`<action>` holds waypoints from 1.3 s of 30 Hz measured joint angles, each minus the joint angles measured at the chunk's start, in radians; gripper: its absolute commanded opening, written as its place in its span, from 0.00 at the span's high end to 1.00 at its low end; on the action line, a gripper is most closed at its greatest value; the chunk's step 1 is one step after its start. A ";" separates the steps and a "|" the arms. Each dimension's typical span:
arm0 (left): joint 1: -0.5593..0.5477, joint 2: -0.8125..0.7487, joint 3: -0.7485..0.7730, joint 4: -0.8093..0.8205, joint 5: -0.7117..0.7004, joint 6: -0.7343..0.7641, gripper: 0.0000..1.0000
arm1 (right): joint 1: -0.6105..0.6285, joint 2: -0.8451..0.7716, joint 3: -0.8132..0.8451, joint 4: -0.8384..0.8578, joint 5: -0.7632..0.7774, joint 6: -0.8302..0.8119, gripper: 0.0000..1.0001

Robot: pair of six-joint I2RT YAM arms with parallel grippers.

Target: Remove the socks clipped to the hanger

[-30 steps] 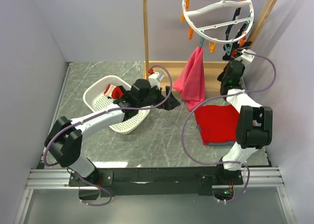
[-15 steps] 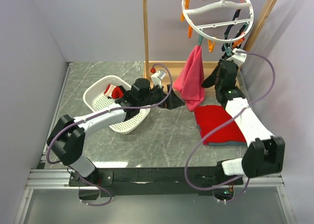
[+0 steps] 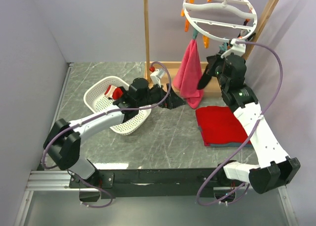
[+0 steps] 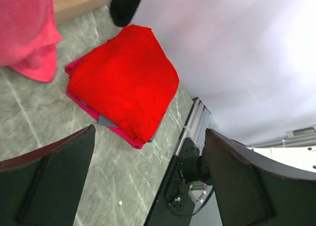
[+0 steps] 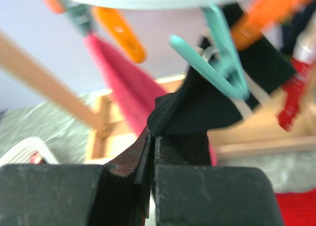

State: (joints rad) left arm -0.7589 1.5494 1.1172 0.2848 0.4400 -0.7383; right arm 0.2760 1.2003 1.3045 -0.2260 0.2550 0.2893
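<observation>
Black sock (image 5: 207, 107) hangs from a teal clip (image 5: 224, 70) under the hanger (image 3: 220, 19), its edge pinched in the clenched right gripper (image 5: 151, 137); pull-off step in hand, next likely needs a steady downward tug; left gripper (image 4: 148, 171) released.

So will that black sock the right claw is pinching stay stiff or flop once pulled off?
Probably flop: the black sock bunches and creases where the right gripper pinches it. Likely light too, since one small teal clip seems to hold it up. It may tug the clip before slipping free.
</observation>
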 measured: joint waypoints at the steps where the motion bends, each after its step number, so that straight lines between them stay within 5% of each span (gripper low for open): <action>1: 0.000 -0.018 0.000 -0.017 -0.011 0.014 0.04 | 0.009 0.010 0.031 -0.023 -0.020 0.000 0.99; 15: 0.000 -0.138 0.111 -0.129 -0.085 0.153 0.04 | 0.084 0.087 0.219 -0.248 -0.174 0.036 0.97; 27: -0.016 0.169 0.323 -0.118 -0.044 0.182 0.01 | 0.084 0.083 0.220 -0.375 -0.196 0.089 0.95; 30: -0.033 0.248 0.380 -0.132 -0.042 0.180 0.30 | 0.084 0.055 0.213 -0.389 -0.198 0.098 0.93; 31: -0.036 0.270 0.399 -0.134 -0.039 0.177 0.48 | 0.084 0.041 0.212 -0.394 -0.200 0.100 0.91; 35: -0.042 0.332 0.455 -0.132 -0.006 0.163 0.83 | 0.084 -0.008 0.212 -0.400 -0.196 0.107 0.81; 37: -0.043 0.342 0.465 -0.125 0.015 0.145 0.99 | 0.084 -0.024 0.212 -0.406 -0.191 0.105 0.70; 39: -0.043 0.346 0.468 -0.118 0.036 0.134 0.99 | 0.084 -0.027 0.212 -0.411 -0.183 0.107 0.56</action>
State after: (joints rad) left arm -0.8021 1.8950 1.5856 0.1669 0.4759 -0.6048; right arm 0.3603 1.1728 1.5162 -0.6373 0.0719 0.3965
